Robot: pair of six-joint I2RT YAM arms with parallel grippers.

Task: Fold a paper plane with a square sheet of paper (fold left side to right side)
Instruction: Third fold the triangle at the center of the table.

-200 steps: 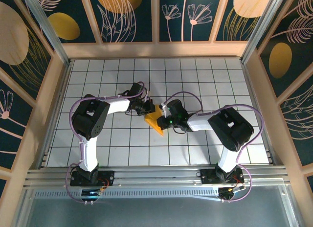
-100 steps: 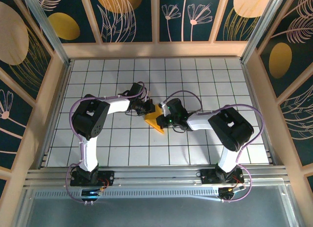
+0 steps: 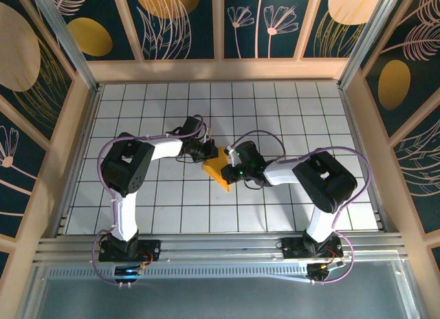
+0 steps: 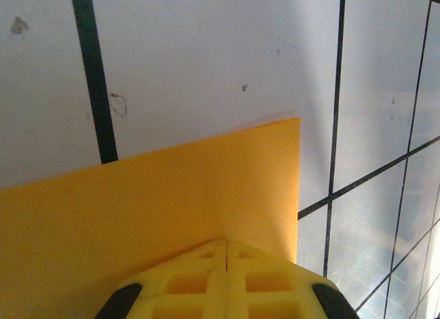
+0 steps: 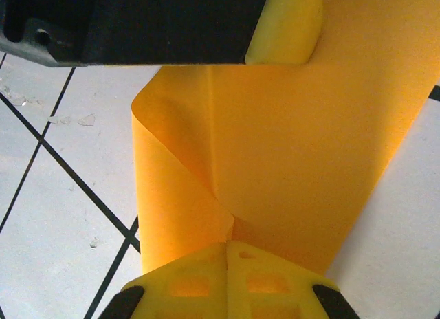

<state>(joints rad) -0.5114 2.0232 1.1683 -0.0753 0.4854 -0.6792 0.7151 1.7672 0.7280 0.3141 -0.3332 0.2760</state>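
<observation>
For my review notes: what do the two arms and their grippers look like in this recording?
The left arm and right arm match: bulky black joint housings joined by white links, with a purple cable looping loosely along each. The left gripper and right gripper have bright yellow moulded fingers with square recesses, set on black bodies.

The left hand (image 4: 226,250) and right hand (image 5: 227,247) are close together over the folded paper (image 3: 218,174); bare worktop (image 3: 289,113) is lying open beyond both.
</observation>
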